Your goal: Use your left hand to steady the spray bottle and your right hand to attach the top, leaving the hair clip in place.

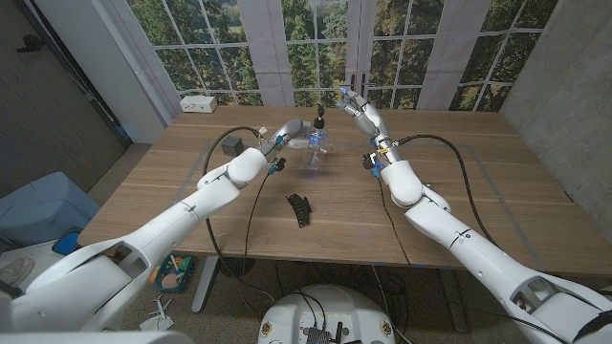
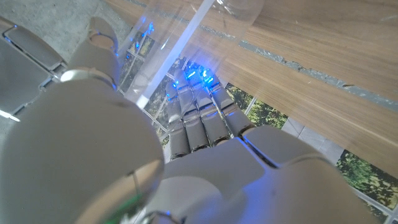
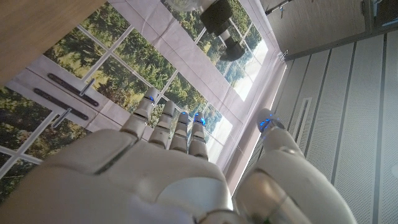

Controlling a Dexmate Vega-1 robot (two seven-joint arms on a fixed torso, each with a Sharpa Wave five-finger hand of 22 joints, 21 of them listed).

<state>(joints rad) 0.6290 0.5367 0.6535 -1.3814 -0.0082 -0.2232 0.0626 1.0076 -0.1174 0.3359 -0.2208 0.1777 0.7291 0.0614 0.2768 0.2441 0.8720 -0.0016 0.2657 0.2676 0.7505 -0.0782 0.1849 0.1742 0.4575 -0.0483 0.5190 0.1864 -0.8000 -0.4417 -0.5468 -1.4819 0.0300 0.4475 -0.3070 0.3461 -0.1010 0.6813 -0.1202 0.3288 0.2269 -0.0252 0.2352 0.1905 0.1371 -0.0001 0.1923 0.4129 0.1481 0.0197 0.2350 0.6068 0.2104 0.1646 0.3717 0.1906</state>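
While your left hand (image 1: pixel 292 132) grips the spray bottle (image 1: pixel 316 151), your right hand (image 1: pixel 352 101) hangs open beyond it; the hair clip (image 1: pixel 300 209) lies nearer you.

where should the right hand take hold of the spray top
Judging from the head view, by the black spray top's head, coming down from above. It stands upright over the clear spray bottle that the left hand holds, so only its head is free. The right hand is beside it.

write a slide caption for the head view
Left hand steadies the clear spray bottle; right hand hovers beside its top; hair clip lies nearer.
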